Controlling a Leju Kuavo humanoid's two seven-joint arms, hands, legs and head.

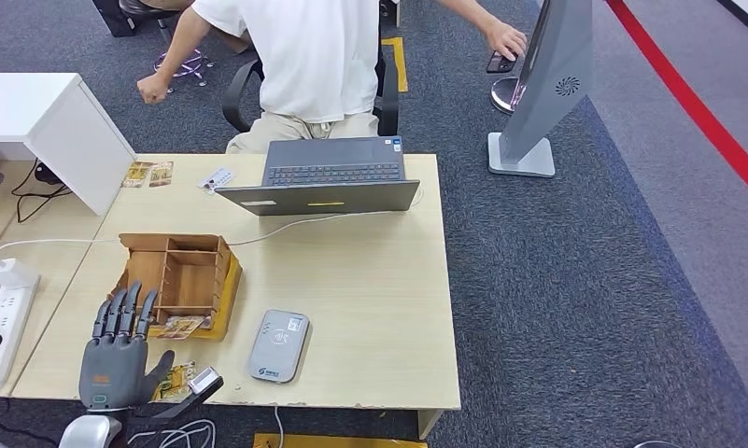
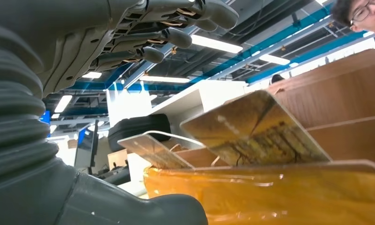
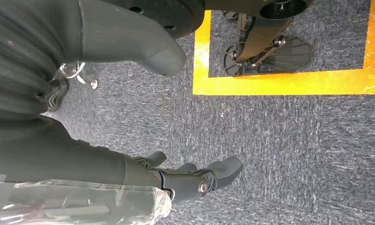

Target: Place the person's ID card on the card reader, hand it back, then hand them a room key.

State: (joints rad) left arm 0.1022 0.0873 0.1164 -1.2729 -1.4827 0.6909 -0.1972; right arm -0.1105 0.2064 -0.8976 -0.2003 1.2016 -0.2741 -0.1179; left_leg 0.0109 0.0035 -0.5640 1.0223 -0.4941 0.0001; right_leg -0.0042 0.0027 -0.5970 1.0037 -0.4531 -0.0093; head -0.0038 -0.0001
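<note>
Left hand [image 1: 118,359] flat and open, holding nothing, at the desk's near edge. ID card [image 1: 218,179] far across the desk, beside the laptop [image 1: 325,182], lying slanted. Card reader [image 1: 279,345] close, to the right. Right hand [image 3: 194,176] hanging down, fingers loose, empty.

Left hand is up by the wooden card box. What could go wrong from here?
1. The left hand hovers open beside the wooden box, with cards leaning loose at the box's front: it may knock or drag several.
2. The card reader lies near the table edge; a sweep could push it off.
3. The person has one hand on a phone, so a handover may go unnoticed.
</note>
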